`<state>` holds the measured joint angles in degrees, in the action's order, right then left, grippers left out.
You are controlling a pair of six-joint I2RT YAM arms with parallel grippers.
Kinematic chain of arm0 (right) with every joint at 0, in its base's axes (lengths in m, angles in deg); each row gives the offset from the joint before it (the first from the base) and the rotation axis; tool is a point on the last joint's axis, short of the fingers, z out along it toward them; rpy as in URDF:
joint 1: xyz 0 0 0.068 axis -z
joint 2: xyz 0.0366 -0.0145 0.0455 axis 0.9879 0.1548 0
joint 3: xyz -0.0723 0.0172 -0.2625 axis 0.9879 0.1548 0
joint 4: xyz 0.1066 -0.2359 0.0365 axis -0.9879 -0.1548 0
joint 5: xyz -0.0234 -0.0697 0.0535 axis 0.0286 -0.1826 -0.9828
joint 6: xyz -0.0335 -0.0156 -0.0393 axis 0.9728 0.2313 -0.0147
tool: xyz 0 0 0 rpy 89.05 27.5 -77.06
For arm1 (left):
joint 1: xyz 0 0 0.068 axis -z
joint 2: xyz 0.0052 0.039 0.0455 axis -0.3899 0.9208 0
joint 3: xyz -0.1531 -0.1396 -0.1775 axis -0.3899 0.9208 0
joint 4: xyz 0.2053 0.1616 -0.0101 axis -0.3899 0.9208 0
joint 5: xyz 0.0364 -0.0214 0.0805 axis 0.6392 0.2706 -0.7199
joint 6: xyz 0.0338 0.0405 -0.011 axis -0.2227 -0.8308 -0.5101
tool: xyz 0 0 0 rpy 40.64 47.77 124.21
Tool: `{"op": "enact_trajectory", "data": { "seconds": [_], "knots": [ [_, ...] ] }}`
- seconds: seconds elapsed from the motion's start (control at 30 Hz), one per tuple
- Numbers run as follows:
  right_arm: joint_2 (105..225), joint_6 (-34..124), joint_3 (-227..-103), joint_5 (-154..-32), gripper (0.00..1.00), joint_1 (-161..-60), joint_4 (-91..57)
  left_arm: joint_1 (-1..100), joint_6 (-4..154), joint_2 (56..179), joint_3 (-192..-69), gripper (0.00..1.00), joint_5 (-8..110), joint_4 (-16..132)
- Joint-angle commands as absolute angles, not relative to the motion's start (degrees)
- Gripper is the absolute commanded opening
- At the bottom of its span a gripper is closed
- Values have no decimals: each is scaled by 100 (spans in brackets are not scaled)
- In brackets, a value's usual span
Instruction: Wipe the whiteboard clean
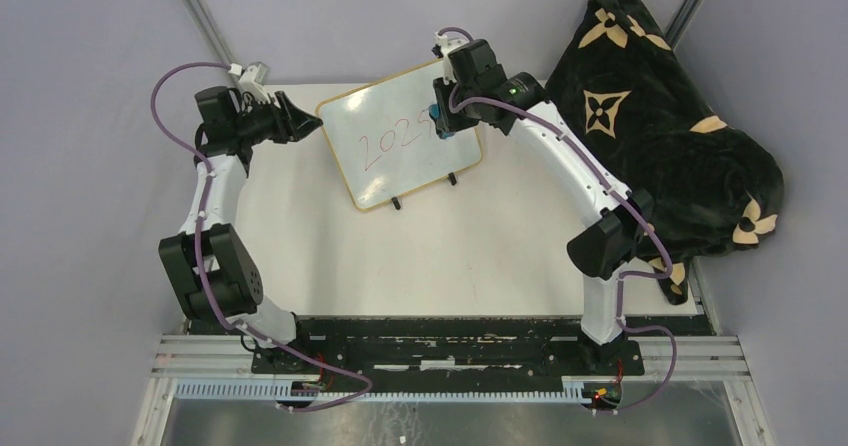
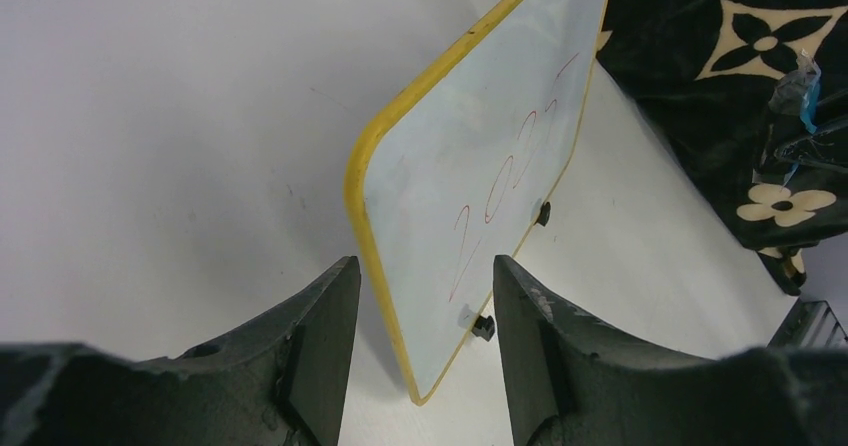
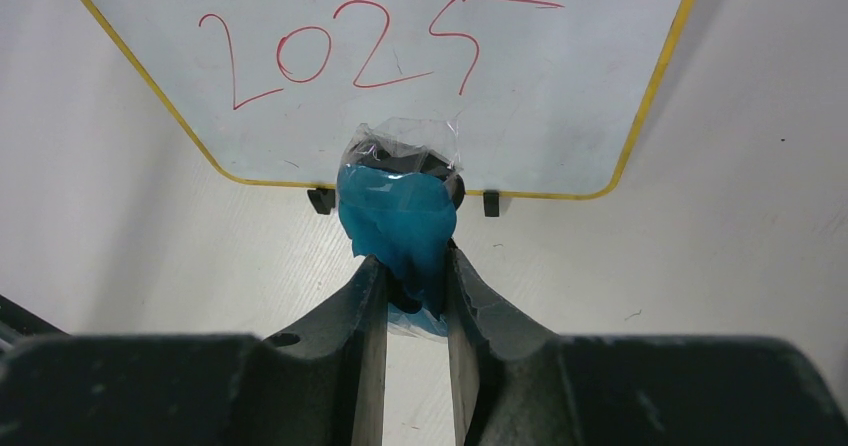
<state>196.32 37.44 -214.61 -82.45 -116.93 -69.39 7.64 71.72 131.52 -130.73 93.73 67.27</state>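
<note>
The whiteboard [image 1: 395, 171] stands tilted on two small black feet at the table's middle back, with red digits "2025" [image 3: 370, 51] on it. My left gripper [image 1: 303, 122] is open; in the left wrist view its jaws [image 2: 425, 271] straddle the board's yellow-framed left edge [image 2: 365, 196] without gripping it. My right gripper [image 1: 443, 118] is shut on a blue eraser wrapped in clear plastic [image 3: 400, 221]. It holds the eraser in front of the board [image 3: 580, 96], below the digits in the right wrist view. I cannot tell whether the eraser touches the board.
A black blanket with beige flower patterns [image 1: 660, 136] is heaped at the right of the white table [image 1: 450, 256], close to the right arm; it also shows in the left wrist view [image 2: 700, 86]. Grey walls surround the table. A metal rail [image 1: 450, 356] runs along the front.
</note>
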Motion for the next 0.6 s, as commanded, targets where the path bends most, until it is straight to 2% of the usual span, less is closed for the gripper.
{"op": "enact_trajectory", "data": {
  "seconds": [0.0,0.27,0.57],
  "knots": [
    [19207,3765,-21455,-8530,1,-11556,-6668,818,7276,13285,-13500,58,9186,6835],
    [18941,3575,-21184,-8640,1,-11543,-6464,827,6068,13327,-13790,57,9213,7730],
    [19270,3924,-21477,-8797,1,-11522,-6550,836,6466,13687,-13717,55,9366,7000]
  ]
}}
